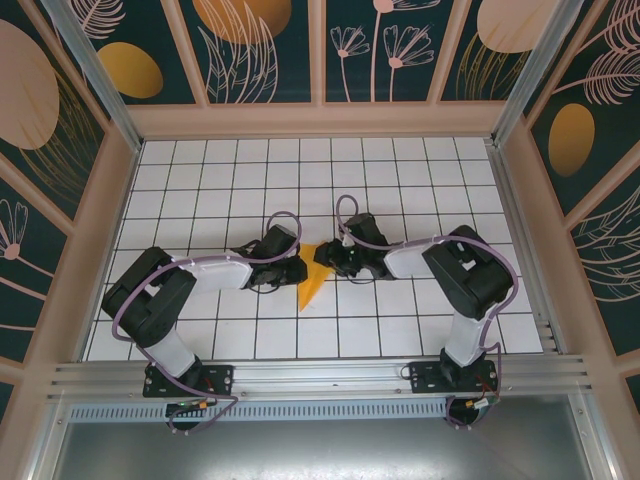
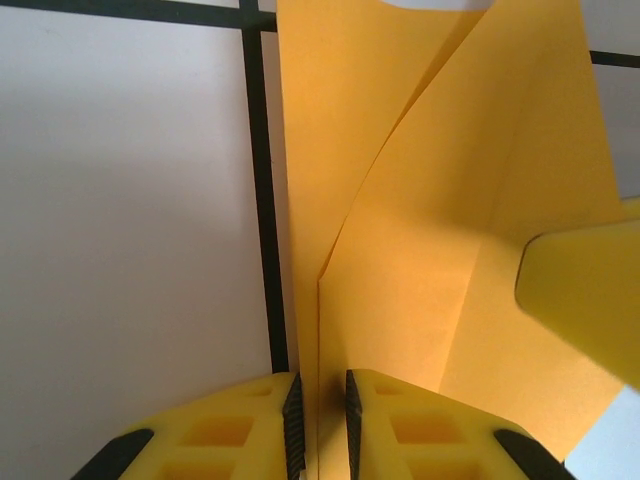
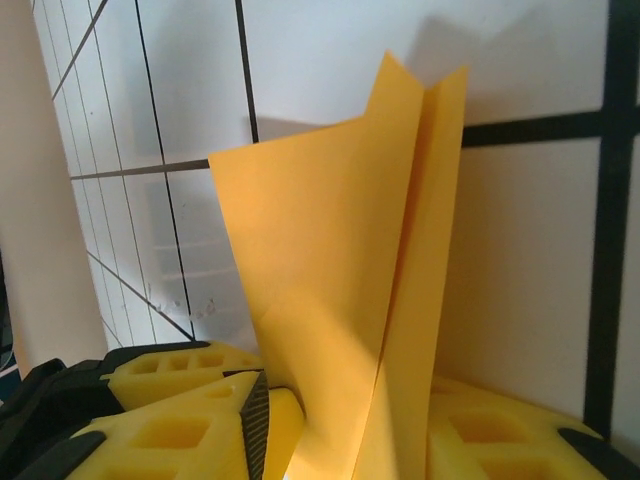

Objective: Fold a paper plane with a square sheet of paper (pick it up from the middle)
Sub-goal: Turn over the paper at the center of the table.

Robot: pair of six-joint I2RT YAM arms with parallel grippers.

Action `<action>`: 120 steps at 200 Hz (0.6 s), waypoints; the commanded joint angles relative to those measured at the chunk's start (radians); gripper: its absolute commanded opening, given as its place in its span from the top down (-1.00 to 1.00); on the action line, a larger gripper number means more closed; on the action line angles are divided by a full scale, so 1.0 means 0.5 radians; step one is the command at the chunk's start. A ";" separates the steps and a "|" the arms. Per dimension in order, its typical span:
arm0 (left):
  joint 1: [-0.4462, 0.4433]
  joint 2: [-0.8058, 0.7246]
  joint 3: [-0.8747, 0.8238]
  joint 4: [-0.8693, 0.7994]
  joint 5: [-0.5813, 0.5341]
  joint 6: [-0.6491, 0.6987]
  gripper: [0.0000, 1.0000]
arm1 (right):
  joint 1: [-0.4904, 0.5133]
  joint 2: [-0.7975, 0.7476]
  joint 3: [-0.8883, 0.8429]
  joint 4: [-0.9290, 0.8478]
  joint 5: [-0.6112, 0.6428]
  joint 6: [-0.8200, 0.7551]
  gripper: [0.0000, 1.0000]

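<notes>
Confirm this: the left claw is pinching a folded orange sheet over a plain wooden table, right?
Not quite. The table is white with dark grid lines, not plain wood; the top external view shows it. The left gripper does pinch the folded orange sheet.

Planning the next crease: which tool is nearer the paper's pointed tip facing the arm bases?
Left. The left tool grips the paper partway up its side; the right tool is at its far end.

My left arm point(image 1: 160, 300) and right arm point(image 1: 465, 270) are black at the joints, white along the links — a lilac cable point(image 1: 339, 212) loops over each. Each ends in a black base plate point(image 1: 190, 380). My fingers point(image 2: 230, 430) are bright yellow, pocketed with square holes, faced with ribbed black pads point(image 2: 293, 420).
</notes>
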 commanded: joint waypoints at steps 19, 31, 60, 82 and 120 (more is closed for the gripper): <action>-0.029 0.106 -0.065 0.045 0.099 -0.030 0.53 | 0.037 0.025 0.002 0.184 -0.026 0.116 0.33; -0.029 0.047 -0.066 0.047 0.096 -0.033 0.53 | 0.038 0.050 0.030 0.160 -0.005 0.113 0.41; -0.029 0.027 -0.066 0.040 0.090 -0.041 0.53 | 0.041 0.086 0.071 0.087 0.032 0.086 0.50; -0.029 -0.001 -0.078 0.043 0.083 -0.045 0.52 | 0.041 0.097 0.085 0.068 0.031 0.059 0.53; -0.030 -0.121 -0.117 0.064 0.040 -0.083 0.51 | 0.038 0.078 0.109 0.049 0.000 0.006 0.82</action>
